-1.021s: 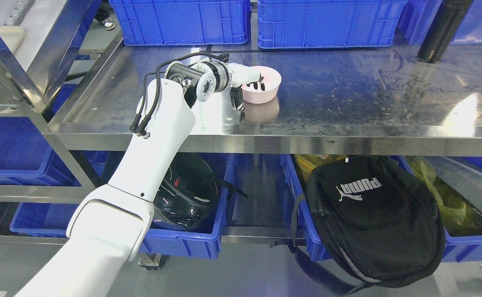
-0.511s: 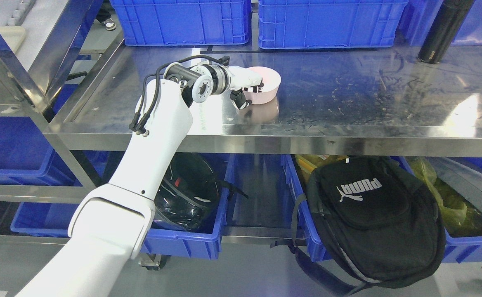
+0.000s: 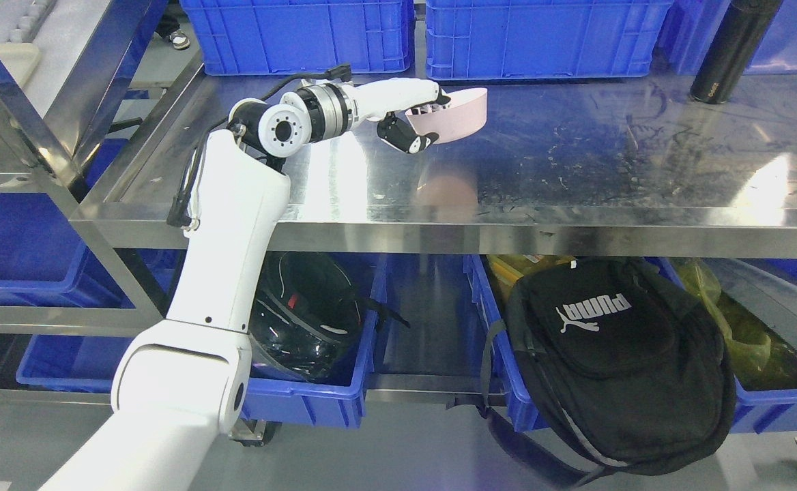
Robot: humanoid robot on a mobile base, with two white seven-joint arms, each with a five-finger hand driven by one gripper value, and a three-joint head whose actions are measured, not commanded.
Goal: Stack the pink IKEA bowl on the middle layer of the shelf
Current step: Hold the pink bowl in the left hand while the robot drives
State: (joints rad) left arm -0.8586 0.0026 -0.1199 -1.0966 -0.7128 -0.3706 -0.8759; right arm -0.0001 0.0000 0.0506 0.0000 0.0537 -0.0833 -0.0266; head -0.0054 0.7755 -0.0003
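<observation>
- Far left: a steel rack frame (image 3: 9,116) w/ slanted uprights, blue bins (image 3: 3,239) tucked behind it, grey floor below.
- Left arm (image 3: 221,273) came up from lower left, glossy white shell, black cables looped near the round metal wrist joint.
- Left hand (image 3: 415,119) was clamped on the pink bowl (image 3: 456,112): fingers (image 3: 432,106) hooked over the near rim into the bowl, thumb pressed under the outer wall.
- Bowl was smooth matte pink plastic, round, tilted so the side wall faced the camera, held clear above the shelf, not touching it. A blurry pink reflection sat on the steel below.
- Shelf surface (image 3: 576,170) was brushed stainless, scuffed and streaky, w/ bright glare patches at centre-left and right; thick folded front lip.
- Back of shelf: two big blue plastic crates (image 3: 303,34) side by side, ribbed walls, narrow gap btwn them.
- Lower level, left-centre: blue bin holding a shiny black helmet (image 3: 310,320), partly hidden by the arm.
- Lower level, right-centre: a black fabric backpack (image 3: 617,361) w/ white logo, soft and slumped, straps hanging past the bin edge.
- Right of it: yellowish-green plastic bag (image 3: 740,320) in another blue bin.
- Top right: a tall black matte cylinder bottle (image 3: 733,48) stood on the shelf, well apart from the bowl.
- Right arm didn't show.
</observation>
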